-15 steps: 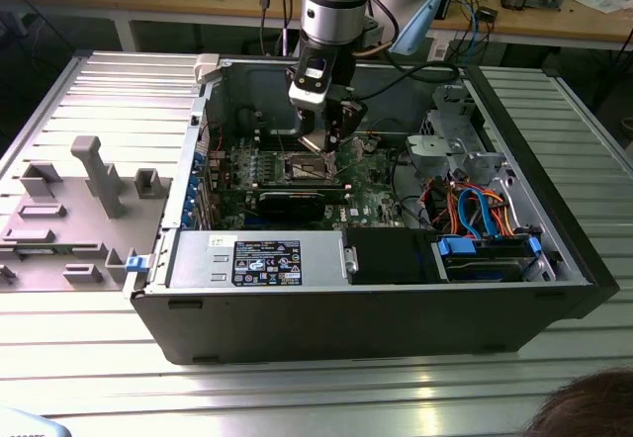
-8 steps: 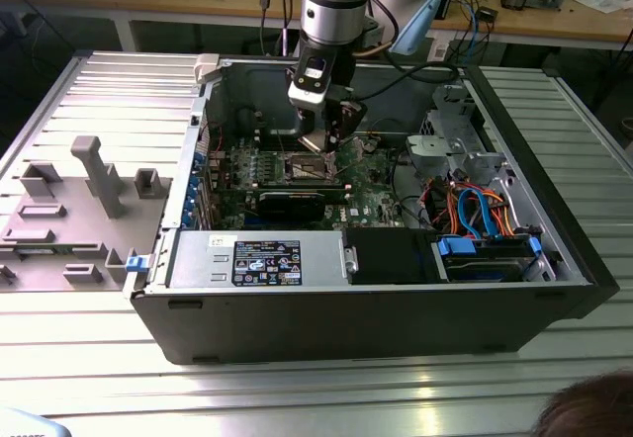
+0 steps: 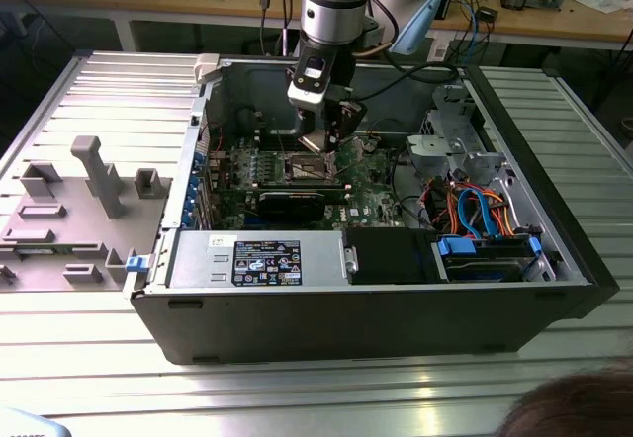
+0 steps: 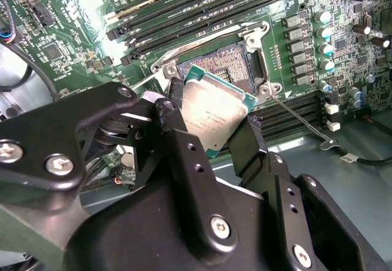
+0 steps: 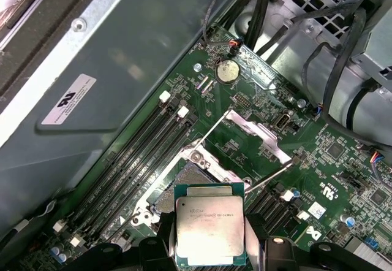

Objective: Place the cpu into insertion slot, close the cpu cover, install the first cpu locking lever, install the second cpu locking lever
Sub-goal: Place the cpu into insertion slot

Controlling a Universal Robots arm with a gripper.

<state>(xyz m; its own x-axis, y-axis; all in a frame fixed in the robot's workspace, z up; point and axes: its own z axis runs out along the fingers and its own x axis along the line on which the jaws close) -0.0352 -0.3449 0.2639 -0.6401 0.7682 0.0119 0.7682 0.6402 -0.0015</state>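
Placement is the step in hand: we see the gripper point(image 4: 208, 133) closed on the cpu point(image 4: 214, 108), held just above the insertion slot point(image 4: 222, 64), whose cpu cover point(image 5: 256, 133) stands open. We judge the cpu must be squared to the insertion slot before lowering.

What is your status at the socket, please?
Gripper shut on cpu, just off the slot, not seated. Cover open. Nothing seen in the way.

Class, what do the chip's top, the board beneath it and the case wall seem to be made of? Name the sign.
The chip: likely metal top, dull silvery-tan, soft sheen.
The board: probably fibreglass laminate, glossy green, with fine traces.
The case wall: seemingly sheet metal, matt grey, blurred reflections.
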